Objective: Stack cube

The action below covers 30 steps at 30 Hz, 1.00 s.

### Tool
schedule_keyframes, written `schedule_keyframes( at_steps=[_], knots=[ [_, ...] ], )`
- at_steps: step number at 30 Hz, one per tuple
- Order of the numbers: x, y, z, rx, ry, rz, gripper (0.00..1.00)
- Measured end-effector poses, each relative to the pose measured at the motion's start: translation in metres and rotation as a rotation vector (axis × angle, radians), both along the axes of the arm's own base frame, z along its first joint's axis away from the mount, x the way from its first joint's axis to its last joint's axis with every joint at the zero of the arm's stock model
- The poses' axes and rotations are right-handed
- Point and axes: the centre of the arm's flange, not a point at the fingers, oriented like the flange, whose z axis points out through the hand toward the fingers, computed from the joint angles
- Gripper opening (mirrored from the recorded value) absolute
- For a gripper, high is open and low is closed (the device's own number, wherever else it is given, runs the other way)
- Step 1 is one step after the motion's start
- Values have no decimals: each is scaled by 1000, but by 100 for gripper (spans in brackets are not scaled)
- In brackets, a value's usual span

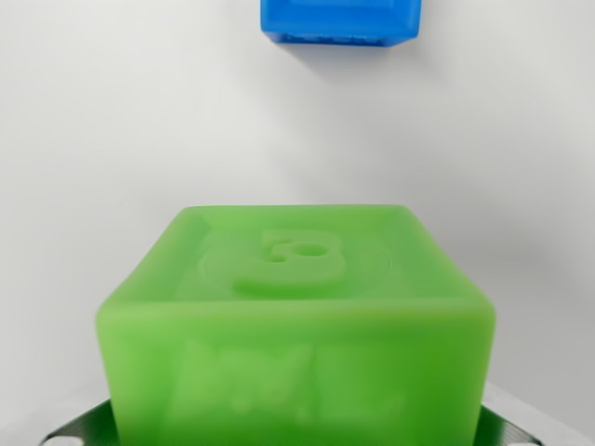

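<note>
A translucent green plastic cube (296, 325) with an embossed logo on its top face fills the lower wrist view, close under the camera. The tool (296, 429) shows only as metal finger edges at its lower corners, apparently clamped on it. A blue plastic cube (339, 22) sits on the white bench (112, 139) at the view's top edge, well apart. The green cube looks rigid, light, smooth-sided; flat opposite faces suit gripping.

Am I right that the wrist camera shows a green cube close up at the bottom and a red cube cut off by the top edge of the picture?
Not quite: the cube at the top edge is blue, not red, as the wrist view shows. The rest holds: the green cube sits close up at the bottom of the picture.
</note>
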Motion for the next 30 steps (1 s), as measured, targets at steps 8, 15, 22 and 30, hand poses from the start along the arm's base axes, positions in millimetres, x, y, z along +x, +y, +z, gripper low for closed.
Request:
schedule_keyframes(
  at_steps=[8,15,22,30],
  knots=[
    [14,9,1,0,1,-12,0],
    [26,17,1,1,1,-21,0],
    [39,25,2,1,2,-31,0],
    [52,34,3,2,1,-41,0]
  ],
)
